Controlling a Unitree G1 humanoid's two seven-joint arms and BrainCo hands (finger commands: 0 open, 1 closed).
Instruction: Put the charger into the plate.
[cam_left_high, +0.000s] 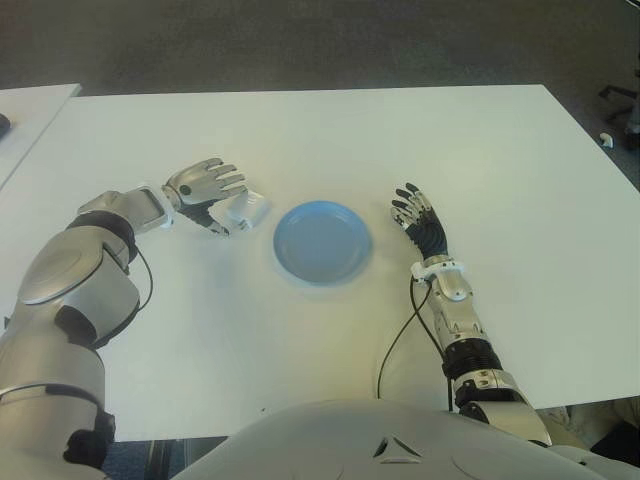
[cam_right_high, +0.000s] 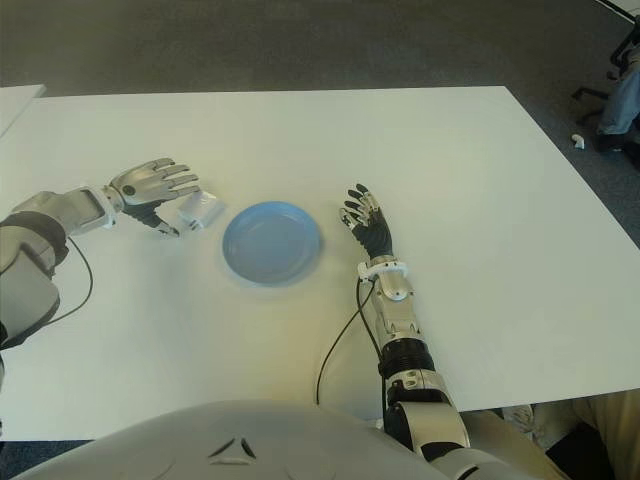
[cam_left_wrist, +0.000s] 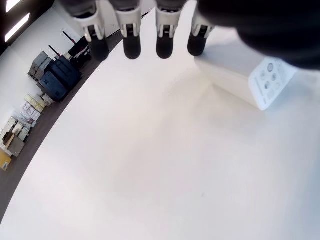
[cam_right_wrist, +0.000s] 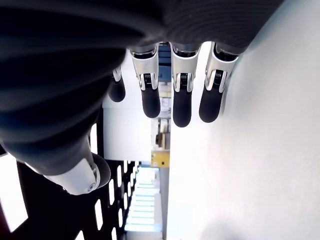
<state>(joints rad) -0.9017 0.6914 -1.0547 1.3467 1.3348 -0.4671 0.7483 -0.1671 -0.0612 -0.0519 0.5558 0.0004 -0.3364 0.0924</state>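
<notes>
The white charger (cam_left_high: 248, 208) lies on the white table (cam_left_high: 400, 140), just left of the empty blue plate (cam_left_high: 322, 242). My left hand (cam_left_high: 215, 195) hovers at the charger's left side, its fingers (cam_left_wrist: 131, 35) stretched out over it and the thumb below; it grips nothing. In the left wrist view the charger (cam_left_wrist: 240, 75) shows its printed label, close to the palm. To the right of the plate, my right hand (cam_left_high: 418, 215) shows with its fingers (cam_right_wrist: 182, 95) straight, holding nothing.
A black cable (cam_left_high: 395, 340) trails from my right wrist toward the table's near edge. A second white table (cam_left_high: 30, 110) stands at the far left. Dark carpet lies beyond the far edge, with a chair base (cam_left_high: 622, 100) at the right.
</notes>
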